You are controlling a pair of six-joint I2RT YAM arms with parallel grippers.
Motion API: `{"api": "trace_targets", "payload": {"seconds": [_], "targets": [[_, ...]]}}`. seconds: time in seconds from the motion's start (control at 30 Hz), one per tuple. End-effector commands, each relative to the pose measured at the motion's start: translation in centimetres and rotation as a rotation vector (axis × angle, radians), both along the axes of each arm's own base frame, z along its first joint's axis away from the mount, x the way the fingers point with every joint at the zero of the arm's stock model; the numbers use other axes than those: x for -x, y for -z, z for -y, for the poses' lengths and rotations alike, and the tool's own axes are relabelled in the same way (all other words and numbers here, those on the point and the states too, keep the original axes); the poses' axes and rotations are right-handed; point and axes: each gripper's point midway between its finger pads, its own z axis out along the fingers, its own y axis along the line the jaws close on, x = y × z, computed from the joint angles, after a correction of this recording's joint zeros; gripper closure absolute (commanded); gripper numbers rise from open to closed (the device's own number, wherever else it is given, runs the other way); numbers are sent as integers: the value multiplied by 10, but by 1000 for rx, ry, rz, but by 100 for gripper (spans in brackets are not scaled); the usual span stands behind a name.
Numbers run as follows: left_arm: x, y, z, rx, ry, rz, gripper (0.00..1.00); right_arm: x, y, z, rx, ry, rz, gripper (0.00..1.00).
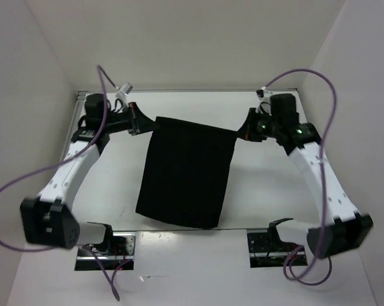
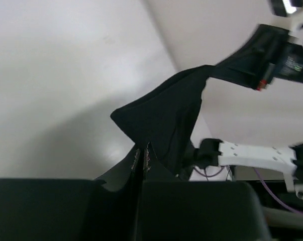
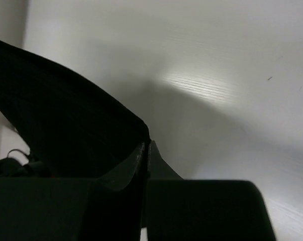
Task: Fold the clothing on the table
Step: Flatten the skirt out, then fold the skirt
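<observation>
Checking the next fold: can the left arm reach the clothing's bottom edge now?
Probably not: the left gripper is shut on a top corner of the clothing and would have to release first.

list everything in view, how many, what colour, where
clothing: one, black, mid table, far corners lifted
table: one, white, under the clothing
walls: three, white, left, far and right of the table
cables: two, purple, looping off each arm
base plates: two, metal, near edge under the arm bases
left arm: one, white and black, left side
right arm: one, white and black, right side
left hand: one, black, shut on the clothing's far left corner
right hand: one, black, shut on the clothing's far right corner
</observation>
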Motion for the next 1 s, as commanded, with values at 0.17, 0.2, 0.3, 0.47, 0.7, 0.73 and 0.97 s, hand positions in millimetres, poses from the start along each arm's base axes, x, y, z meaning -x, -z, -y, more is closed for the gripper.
{"api": "trace_targets", "payload": {"seconds": [0.17, 0.2, 0.3, 0.47, 0.7, 0.73, 0.97], "targets": [[-124, 114, 3, -121, -75, -135, 100, -110, 85, 4, 103, 108, -85, 100], [-135, 128, 3, -129, -82, -162, 100, -117, 86, 3, 101, 108, -78, 100], [-162, 123, 4, -142, -89, -113, 100, -130, 91, 0, 101, 108, -78, 100], [-182, 133, 2, -151, -84, -125, 100, -134, 82, -2, 92, 102, -66, 100], [-163, 150, -2, -155, -62, -159, 100, -101, 85, -14, 107, 44, -108, 100], [-160, 153, -4, -161, -73, -160, 100, -95, 84, -15, 102, 36, -115, 100], [-133, 191, -11, -202, -101, -254, 100, -54, 104, -31, 97, -52, -210, 100]]}}
